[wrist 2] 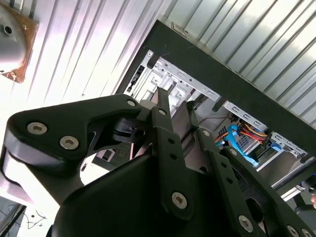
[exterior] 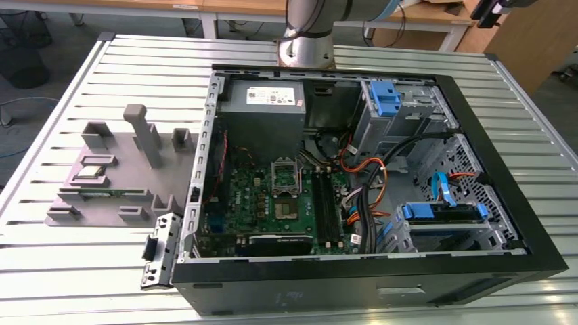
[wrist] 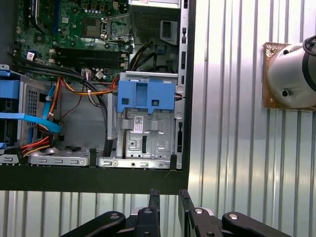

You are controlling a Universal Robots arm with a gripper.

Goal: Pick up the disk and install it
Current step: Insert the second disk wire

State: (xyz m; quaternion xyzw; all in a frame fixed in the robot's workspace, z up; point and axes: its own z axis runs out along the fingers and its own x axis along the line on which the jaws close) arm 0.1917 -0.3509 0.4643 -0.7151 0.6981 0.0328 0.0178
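The disk (exterior: 440, 211) lies edge-on in the lower drive cage at the exterior view's right, inside the open computer case (exterior: 505, 169), with blue rails at both of its ends. In the first wrist view my gripper (wrist: 169, 196) hangs over the slatted table just outside the case wall. It is level with the upper drive cage that carries a bare blue bracket (wrist: 146, 96). Its fingers (wrist: 154, 197) stand open by a narrow gap with nothing between them. The second wrist view shows the gripper (wrist 2: 180, 113) from behind, over the case rim.
The arm's base (wrist: 290, 76) stands on the table (exterior: 72, 271) close beside the case. Inside are a grey power-supply box (exterior: 262, 97), a motherboard (exterior: 271, 203) and loose cables (exterior: 366, 169). A grey fixture with posts (exterior: 118, 176) stands at the exterior view's left.
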